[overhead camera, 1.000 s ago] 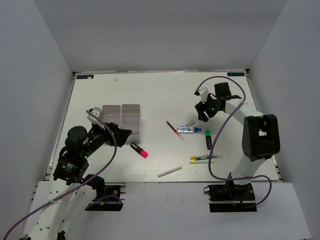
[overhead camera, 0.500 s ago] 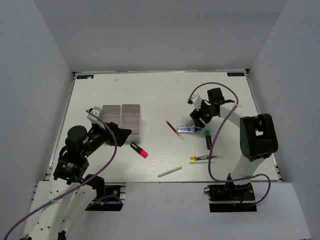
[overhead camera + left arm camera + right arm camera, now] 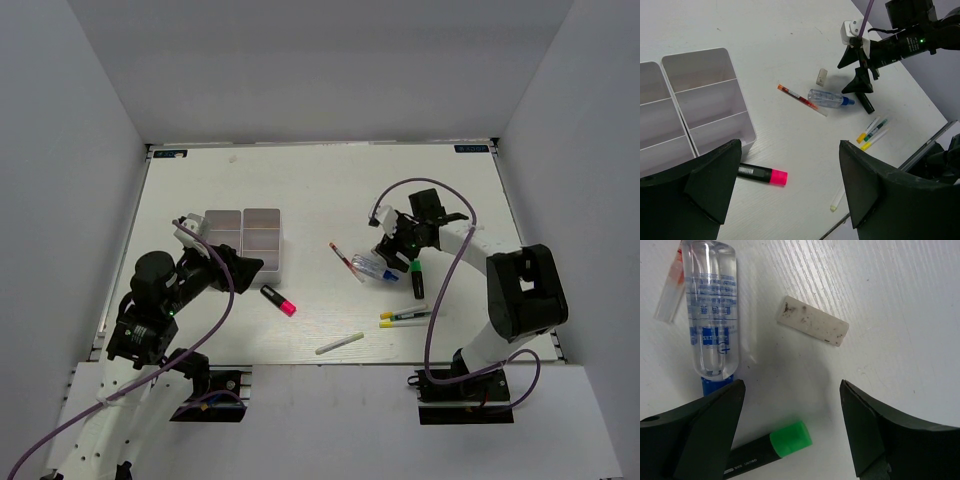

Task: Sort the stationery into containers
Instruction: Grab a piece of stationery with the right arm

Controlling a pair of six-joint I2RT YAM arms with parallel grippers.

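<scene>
Both are gaping wide | right gripper (image 3: 791,385) is hovering over grubby eraser (image 3: 812,321) upper middle, clear-blue tube (image 3: 711,315) lying upper left | left gripper (image 3: 789,147) is hanging beside white bins (image 3: 740,95) at left edge

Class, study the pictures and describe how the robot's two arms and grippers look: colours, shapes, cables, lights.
The left arm and right arm are both chunky black joint housings joined by white links, each carrying a looping purple cable and showing a small green light. The left gripper and right gripper each have two broad, matte-black, wedge-shaped fingers.
</scene>
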